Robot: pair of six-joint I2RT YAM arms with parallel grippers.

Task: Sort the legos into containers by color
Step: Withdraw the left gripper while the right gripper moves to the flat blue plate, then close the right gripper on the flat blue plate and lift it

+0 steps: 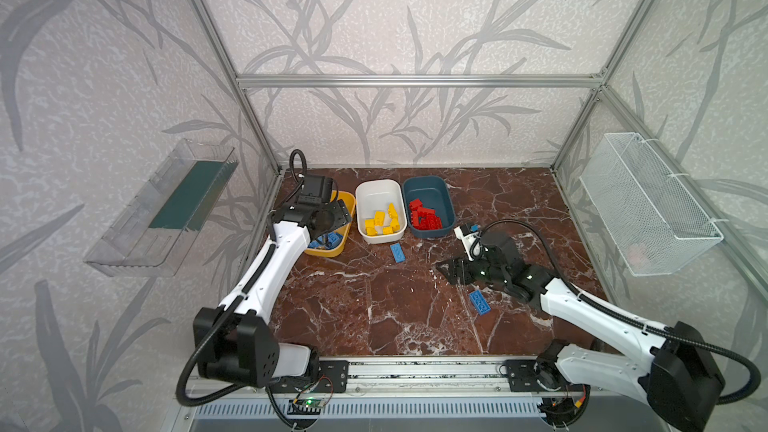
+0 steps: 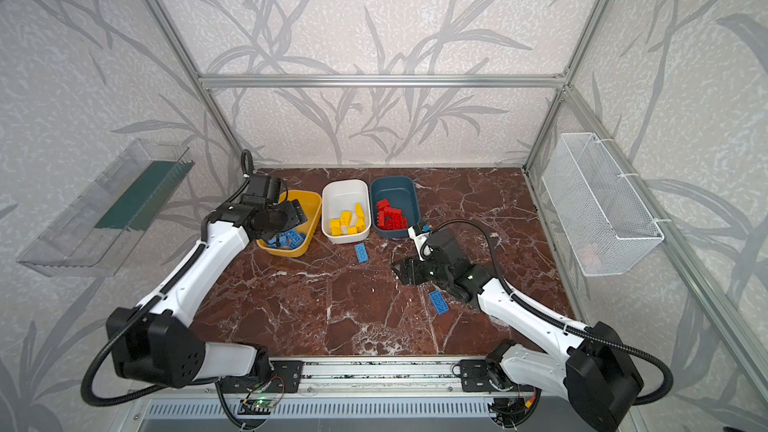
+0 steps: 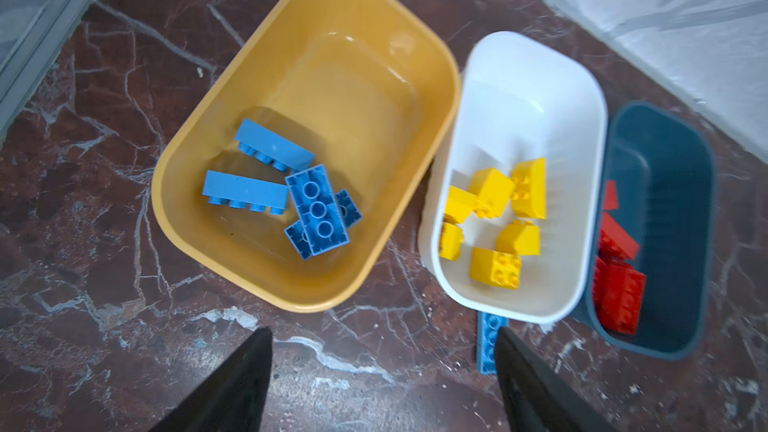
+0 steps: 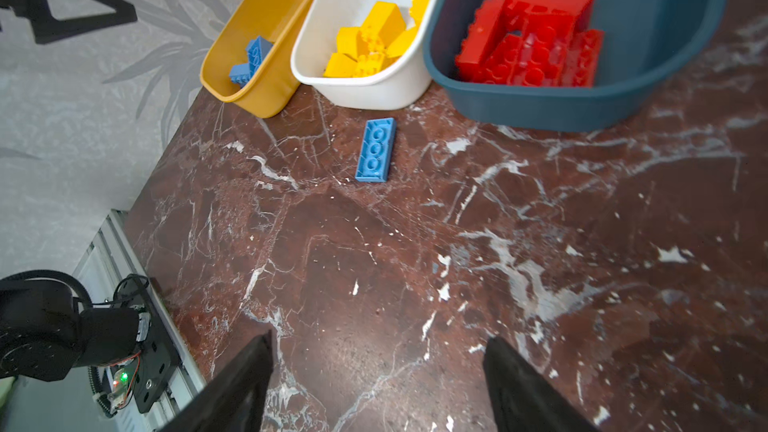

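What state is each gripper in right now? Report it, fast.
The left gripper: open, holding nothing.
The right gripper: open, holding nothing.

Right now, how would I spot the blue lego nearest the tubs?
On the marble table, find the white tub, middle of three. Right in front of it lies a flat blue lego. The other loose blue lego lies farther forward, by the right arm.

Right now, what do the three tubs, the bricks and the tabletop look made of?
Yellow tub, white tub, teal tub: likely moulded plastic, smooth semi-gloss; glare patches on the walls. Bricks: hard plastic, crisp studs, slight sheen. Tabletop: red-brown marble look, white veins; real stone or printed laminate, can't tell.
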